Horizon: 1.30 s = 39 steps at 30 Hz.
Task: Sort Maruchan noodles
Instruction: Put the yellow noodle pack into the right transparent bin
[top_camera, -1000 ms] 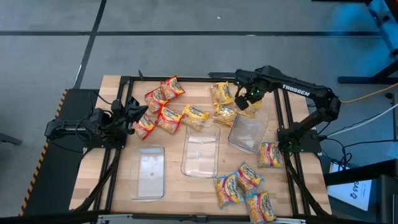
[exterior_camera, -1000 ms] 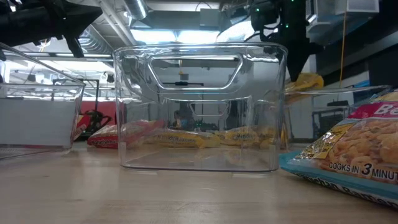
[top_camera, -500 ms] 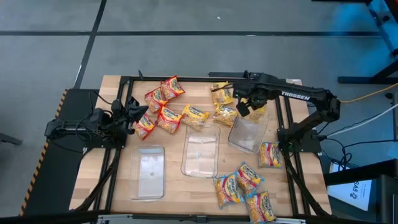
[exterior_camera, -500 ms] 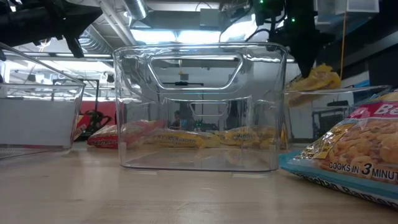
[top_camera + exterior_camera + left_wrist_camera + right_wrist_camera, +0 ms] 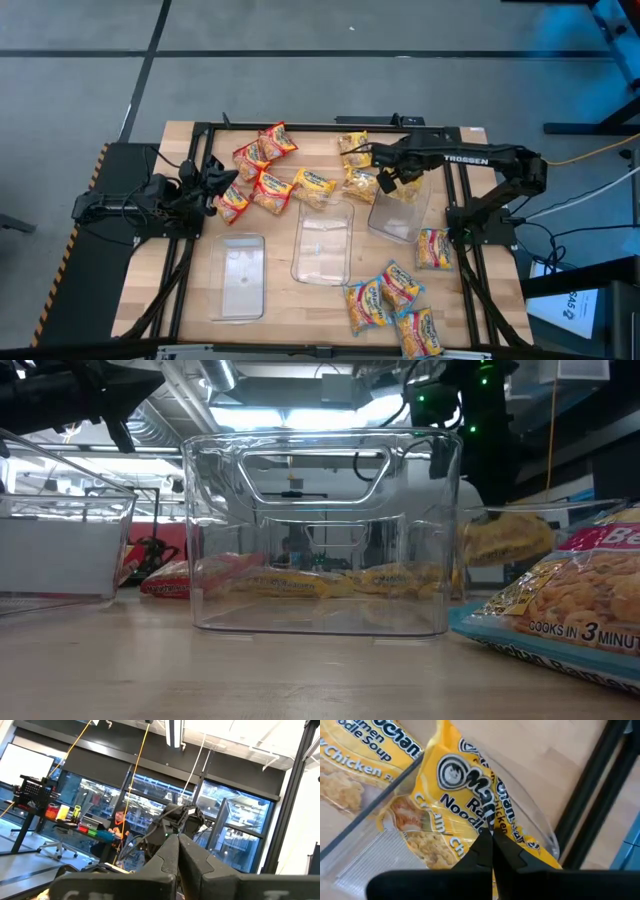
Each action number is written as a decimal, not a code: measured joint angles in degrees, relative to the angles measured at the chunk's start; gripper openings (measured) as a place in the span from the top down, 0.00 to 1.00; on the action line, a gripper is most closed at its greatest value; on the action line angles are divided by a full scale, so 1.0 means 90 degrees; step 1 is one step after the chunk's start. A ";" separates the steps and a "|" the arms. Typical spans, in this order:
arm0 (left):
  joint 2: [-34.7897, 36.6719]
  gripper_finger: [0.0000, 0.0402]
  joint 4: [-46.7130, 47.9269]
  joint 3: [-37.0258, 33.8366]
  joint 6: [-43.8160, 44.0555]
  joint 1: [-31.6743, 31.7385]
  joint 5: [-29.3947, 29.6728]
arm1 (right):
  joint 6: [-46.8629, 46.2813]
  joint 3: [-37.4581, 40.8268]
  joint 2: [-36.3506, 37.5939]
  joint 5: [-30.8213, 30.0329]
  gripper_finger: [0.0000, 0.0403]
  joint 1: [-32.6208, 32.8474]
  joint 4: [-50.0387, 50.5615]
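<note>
- Currently, right gripper (image 5: 491, 837) is clamped shut on a yellow Maruchan noodle packet (image 5: 470, 815), holding it inside the far end of the right clear tray (image 5: 395, 222).
- Left gripper (image 5: 215, 178) is closed, empty, parked at the table's left edge.

right pincer (image 5: 400, 183) | lowered yellow packet (image 5: 470, 810) | into right tray (image 5: 398, 218)

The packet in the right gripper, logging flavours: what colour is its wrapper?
Yellow with dark lettering; the packet pinched by the right gripper shows best in the right wrist view.

Wooden table (image 5: 280, 250) with scattered noodle packets (image 5: 395, 300) and clear trays (image 5: 322, 240).
</note>
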State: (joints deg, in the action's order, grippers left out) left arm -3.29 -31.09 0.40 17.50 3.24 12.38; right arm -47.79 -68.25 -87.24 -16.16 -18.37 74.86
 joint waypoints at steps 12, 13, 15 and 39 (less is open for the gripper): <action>0.0002 1.00 -0.0002 0.0000 0.0018 -0.0001 -0.0005 | -0.0027 0.0194 -0.0002 -0.0207 0.87 0.0000 -0.0094; 0.0001 1.00 -0.0002 0.0000 0.0018 -0.0001 -0.0005 | -0.0032 0.0194 -0.0002 -0.0237 0.85 0.0000 -0.0094; 0.0002 1.00 -0.0002 0.0000 0.0017 -0.0001 -0.0005 | -0.0032 0.0194 -0.0002 -0.0257 0.81 0.0000 -0.0091; 0.0000 1.00 0.0019 0.0000 -0.0005 0.0000 -0.0003 | -0.0503 0.0190 -0.0002 0.3538 0.72 0.0079 -0.0375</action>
State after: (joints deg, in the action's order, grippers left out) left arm -3.29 -30.92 0.40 17.45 3.25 12.36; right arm -52.31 -66.54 -87.26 15.68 -17.66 71.49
